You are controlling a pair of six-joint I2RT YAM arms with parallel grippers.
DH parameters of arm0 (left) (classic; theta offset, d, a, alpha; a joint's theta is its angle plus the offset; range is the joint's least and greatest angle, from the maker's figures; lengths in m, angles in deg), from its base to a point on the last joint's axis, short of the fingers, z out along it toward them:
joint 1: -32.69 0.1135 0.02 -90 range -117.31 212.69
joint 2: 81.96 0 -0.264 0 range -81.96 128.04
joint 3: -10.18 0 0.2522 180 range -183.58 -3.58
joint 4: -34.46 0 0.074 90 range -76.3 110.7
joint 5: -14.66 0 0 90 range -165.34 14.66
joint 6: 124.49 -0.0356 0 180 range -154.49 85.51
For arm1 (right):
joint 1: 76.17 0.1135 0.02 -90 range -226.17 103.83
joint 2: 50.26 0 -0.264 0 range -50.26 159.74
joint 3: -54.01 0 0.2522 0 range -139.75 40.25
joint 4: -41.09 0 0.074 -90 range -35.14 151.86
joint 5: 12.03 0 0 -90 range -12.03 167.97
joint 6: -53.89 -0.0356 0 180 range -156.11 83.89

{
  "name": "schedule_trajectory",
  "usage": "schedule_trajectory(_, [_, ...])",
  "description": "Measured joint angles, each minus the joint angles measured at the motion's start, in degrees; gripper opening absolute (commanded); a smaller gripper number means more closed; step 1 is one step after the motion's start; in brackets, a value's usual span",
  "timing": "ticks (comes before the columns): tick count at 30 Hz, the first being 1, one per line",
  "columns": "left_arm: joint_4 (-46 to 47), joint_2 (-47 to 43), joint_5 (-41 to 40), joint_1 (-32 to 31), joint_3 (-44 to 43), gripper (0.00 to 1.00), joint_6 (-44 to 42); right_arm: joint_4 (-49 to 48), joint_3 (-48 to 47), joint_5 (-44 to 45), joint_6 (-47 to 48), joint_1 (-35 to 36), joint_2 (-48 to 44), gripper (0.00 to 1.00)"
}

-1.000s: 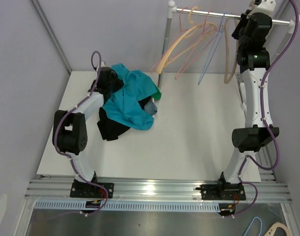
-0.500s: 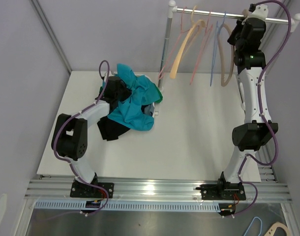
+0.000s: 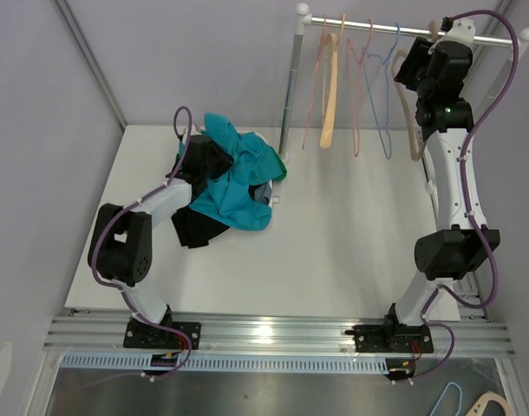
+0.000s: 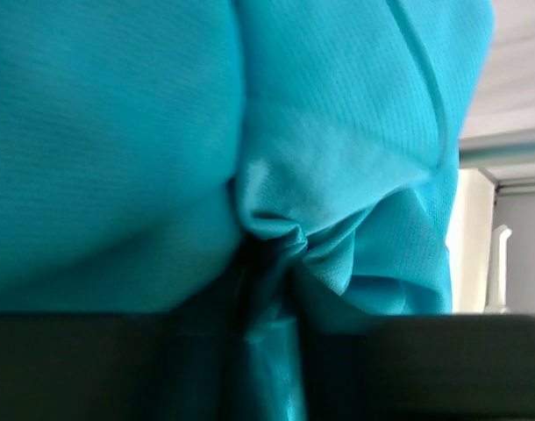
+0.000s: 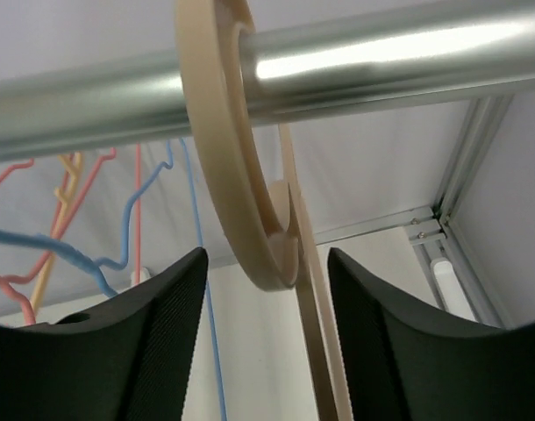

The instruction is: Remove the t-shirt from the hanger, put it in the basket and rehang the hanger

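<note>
The teal t-shirt [image 3: 238,178] lies crumpled on the table at the left, off any hanger. My left gripper [image 3: 214,159] is pushed into its upper edge. In the left wrist view the teal cloth [image 4: 338,132] fills the frame, and a fold of it runs down between the dark, parted jaws of the left gripper [image 4: 272,351]. The beige hanger [image 3: 414,121] hangs from the rail [image 3: 403,28] at the back right. My right gripper [image 3: 414,68] is up at the rail. In the right wrist view it [image 5: 267,298] stands open on either side of the hanger's hook [image 5: 224,158], not touching it.
A black garment [image 3: 195,227] and a green one [image 3: 279,165] lie under the t-shirt. A cream hanger [image 3: 329,95], a pink one [image 3: 357,104] and a blue one [image 3: 384,113] hang on the rail. The rack's pole [image 3: 290,87] stands at the table's back edge.
The right gripper has opened off the beige hanger's hook. The hangers have swung back from a slant to hang straight. The left jaws have parted in the t-shirt.
</note>
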Motion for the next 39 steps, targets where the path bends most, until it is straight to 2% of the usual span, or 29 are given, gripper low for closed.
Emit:
schedule_trajectory(2, [-0.2, -1.0, 0.1, -0.1, 0.5, 0.65, -0.5, 0.3, 1.1, -0.1, 0.0, 0.0, -0.8, 0.68])
schedule_trajectory(3, [-0.3, -1.5, 0.1, -0.2, 0.7, 0.84, -0.6, 0.5, 1.6, -0.1, 0.1, 0.0, -1.2, 0.69])
schedule_trajectory(4, [-0.3, -2.3, 0.0, -0.3, 1.1, 0.94, -0.7, 0.5, 1.9, -0.1, 0.2, 0.0, -1.5, 0.7])
schedule_trajectory(5, [-0.3, -3.1, -0.1, -0.4, 1.4, 0.99, -0.8, 0.7, 2.1, -0.1, 0.2, 0.0, -1.8, 0.72])
schedule_trajectory(9, [-1.3, -6.8, -1.0, -0.6, 2.0, 1.0, -1.8, 1.6, 1.0, -0.1, 0.6, 0.0, -2.4, 0.78])
schedule_trajectory(13, [-3.1, -10.6, -3.2, -0.7, 2.0, 1.0, -4.1, 2.2, -0.2, 0.0, 1.2, 0.0, -3.5, 0.93])
schedule_trajectory(16, [-5.0, -14.5, -5.2, -0.9, 2.0, 0.99, -6.0, 2.8, -0.2, 0.6, 1.5, 0.0, -5.6, 0.99])
schedule_trajectory(17, [-6.2, -18.4, -6.9, -1.4, 2.0, 0.99, -7.5, 3.1, -0.2, 1.7, 1.5, 0.0, -7.8, 0.99])
schedule_trajectory(20, [-7.6, -21.3, -9.5, -2.8, 1.3, 1.0, -9.2, 3.3, 0.6, 2.7, 1.4, 0.0, -10.4, 0.99])
schedule_trajectory(26, [-12.1, -27.3, -16.7, -9.5, -0.8, 0.99, -14.4, 4.2, 5.4, 3.1, 0.2, 0.0, -20.0, 1.0])
schedule_trajectory(29, [-13.1, -32.5, -17.8, -12.4, 1.1, 1.0, -16.5, 3.7, 12.8, 2.1, -1.4, 0.7, -27.4, 0.99])
schedule_trajectory(33, [-13.0, -43.9, -18.0, -17.4, 8.7, 0.99, -18.0, 0.7, 27.0, -0.8, -3.2, 3.9, -38.5, 0.99])
schedule_trajectory(39, [-16.2, -57.7, -14.8, -22.1, 16.5, 1.0, -18.6, -0.5, 44.1, -9.0, -7.9, 6.6, -51.2, 0.99])
